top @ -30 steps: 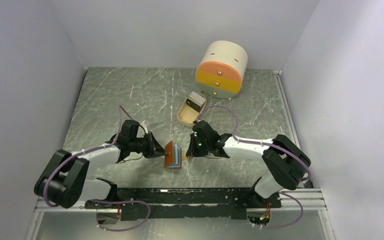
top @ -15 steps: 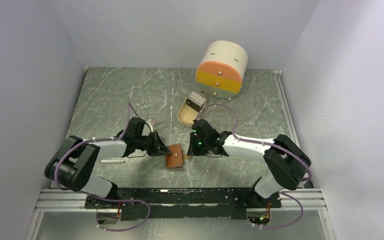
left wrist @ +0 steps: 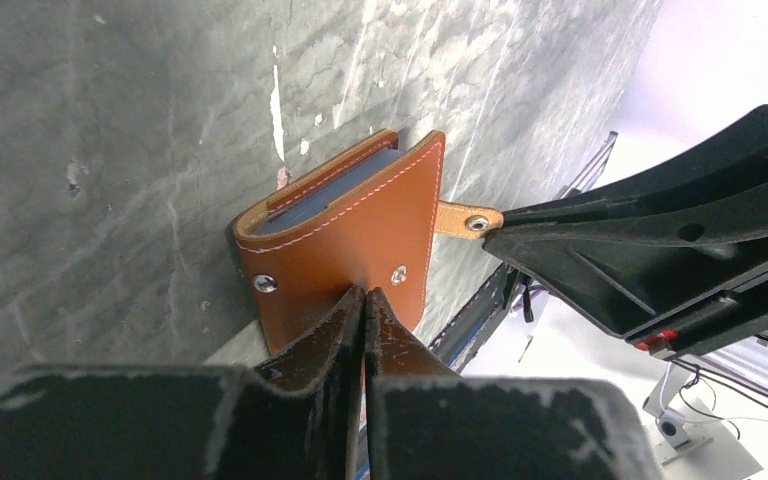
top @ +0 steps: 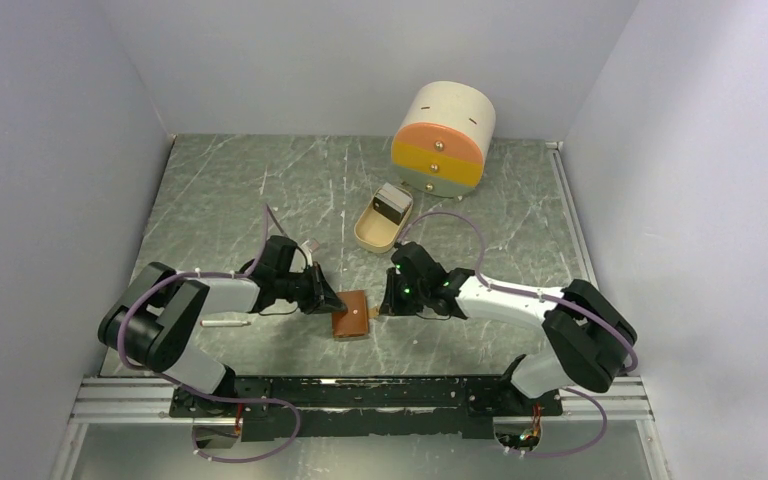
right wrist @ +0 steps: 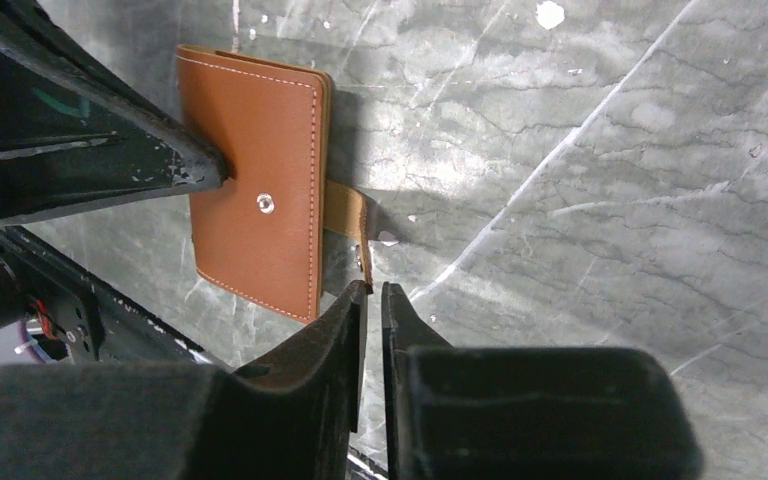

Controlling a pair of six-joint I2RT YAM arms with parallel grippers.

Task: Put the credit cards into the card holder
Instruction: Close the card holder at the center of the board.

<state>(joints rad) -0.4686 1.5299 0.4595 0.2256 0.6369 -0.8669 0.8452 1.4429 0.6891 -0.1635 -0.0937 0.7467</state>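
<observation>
Nearest on the left lies a thin white stick (top: 225,323), flat on the scratched, marbled grey table (top: 240,190). A little farther, in the middle between both arms, the card holder (top: 352,318) lies flat and folded shut. It is smooth tan-brown leather with pale stitching along the edges and a metal snap stud (right wrist: 264,203) on the upper cover. Its long axis runs about near to far. The rounded fold faces left, and the small leather tab (right wrist: 345,215) points right, not buttoned. Between the covers, on the far edge, the bluish-grey edges of the credit cards (left wrist: 335,192) show as a thin stack. The left gripper (left wrist: 365,298) is clenched, its black fingers pressed together, and the tips rest on the upper cover, grasping nothing. The right gripper (right wrist: 372,290) has its jaws a narrow slit apart with nothing between them; the tab's end touches one fingertip. Farther right stands a beige oval tray (top: 365,235) with a small dark-and-pale object that I cannot identify. Farthest is a round cream drawer box (top: 443,130) with orange and yellow fronts.
</observation>
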